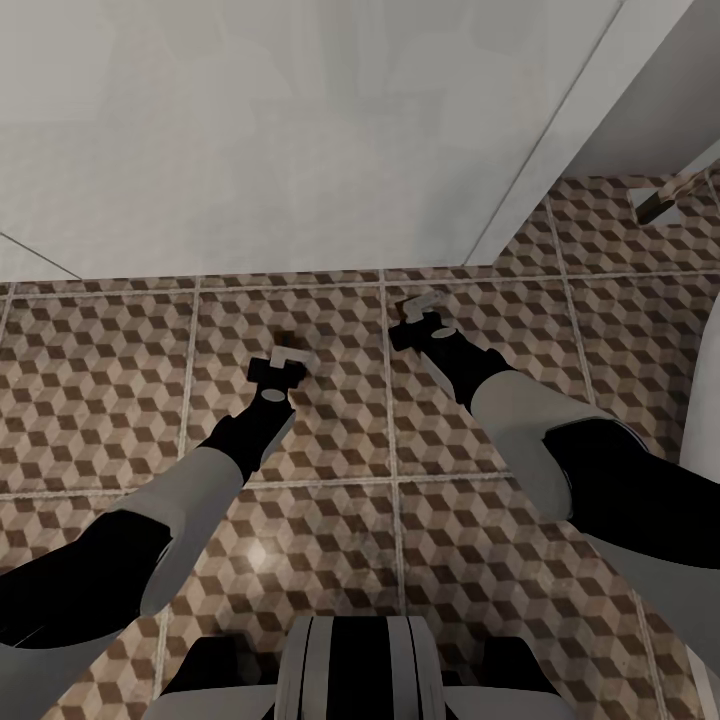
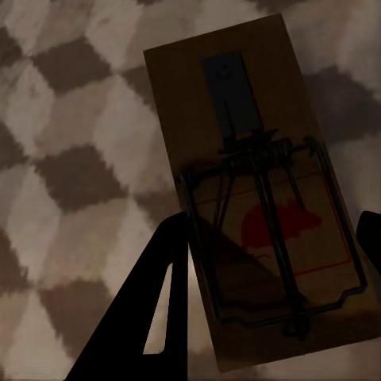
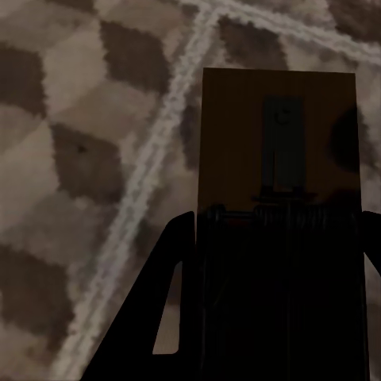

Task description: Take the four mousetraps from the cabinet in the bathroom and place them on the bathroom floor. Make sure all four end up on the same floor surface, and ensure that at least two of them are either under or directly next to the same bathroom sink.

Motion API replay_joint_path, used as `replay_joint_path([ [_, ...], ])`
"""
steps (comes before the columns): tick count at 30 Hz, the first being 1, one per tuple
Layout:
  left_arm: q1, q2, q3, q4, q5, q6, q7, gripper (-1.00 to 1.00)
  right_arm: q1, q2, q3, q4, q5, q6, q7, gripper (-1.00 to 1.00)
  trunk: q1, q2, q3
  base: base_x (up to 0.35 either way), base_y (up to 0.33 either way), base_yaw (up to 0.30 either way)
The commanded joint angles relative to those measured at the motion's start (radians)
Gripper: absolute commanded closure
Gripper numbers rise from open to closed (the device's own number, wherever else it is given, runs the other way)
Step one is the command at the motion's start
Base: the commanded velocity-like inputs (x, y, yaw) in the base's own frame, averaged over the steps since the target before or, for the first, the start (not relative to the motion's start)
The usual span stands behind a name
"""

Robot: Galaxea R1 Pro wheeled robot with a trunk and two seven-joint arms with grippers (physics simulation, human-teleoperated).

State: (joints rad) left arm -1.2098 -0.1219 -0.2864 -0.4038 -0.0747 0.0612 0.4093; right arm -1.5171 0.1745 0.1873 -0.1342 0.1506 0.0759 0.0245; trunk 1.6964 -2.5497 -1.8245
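From above, both arms reach down over the bathroom floor [image 1: 120, 350], and the left gripper [image 1: 288, 358] hangs low over a tile with only a sliver of dark brown showing just beyond its fingertips. The left wrist view opens that sliver up: a mousetrap [image 2: 258, 198], a flat brown wooden slab with a dark metal plate at one end, a coiled spring and wire bar across its middle, and a red mouse picture printed under the wire. It sits between the two dark fingers [image 2: 147, 302], which flank its long edges, and the cube-patterned tile lies behind it. The right gripper [image 1: 424, 306] hovers close to a pale grout line near the foot of the white wall [image 1: 300, 130]. Its wrist view shows a second mousetrap [image 3: 278, 159], same brown board and metal tab, its nearer half lost in shadow between the fingers [image 3: 159, 309], with a grout line running just beside its long edge. Both grippers are set about a trap's width apart, but whether each is actually clamping its trap I cannot tell. The tiles around both hands lie bare; a white corner post [image 1: 560, 130] stands at the right, and a small pale fitting [image 1: 665, 200] sits beyond it.
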Motion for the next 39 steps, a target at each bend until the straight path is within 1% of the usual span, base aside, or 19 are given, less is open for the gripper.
replay_joint_path([
  [1, 0.000, 0.001, -0.006, 0.002, -0.010, 0.007, 0.009, 1.00, 0.000, 0.000, 0.000, -0.002, 0.009, 0.007, 0.003, 1.00, 0.000, 0.000, 0.000, 0.000, 0.000, 0.000],
  [10, 0.000, 0.001, -0.007, 0.039, -0.010, 0.004, 0.009, 1.00, 0.000, 0.000, 0.000, -0.001, 0.009, 0.007, 0.003, 1.00, 0.000, 0.000, 0.000, 0.000, 0.000, 0.000],
  [16, 0.000, 0.001, -0.007, 0.057, -0.010, -0.013, 0.009, 1.00, 0.000, 0.000, 0.000, -0.001, 0.009, 0.007, 0.003, 1.00, 0.000, 0.000, 0.000, 0.000, 0.000, 0.000],
  [25, 0.000, 0.009, -0.007, 0.061, -0.010, -0.031, 0.009, 1.00, 0.000, 0.000, 0.000, -0.001, 0.009, 0.007, 0.003, 1.00, 0.000, 0.000, 0.000, 0.000, 0.000, 0.000],
  [39, 0.000, 0.011, -0.006, 0.059, -0.010, -0.042, 0.009, 1.00, 0.000, 0.000, 0.000, 0.001, 0.009, 0.007, 0.003, 1.00, 0.000, 0.000, 0.000, 0.000, 0.000, 0.000],
])
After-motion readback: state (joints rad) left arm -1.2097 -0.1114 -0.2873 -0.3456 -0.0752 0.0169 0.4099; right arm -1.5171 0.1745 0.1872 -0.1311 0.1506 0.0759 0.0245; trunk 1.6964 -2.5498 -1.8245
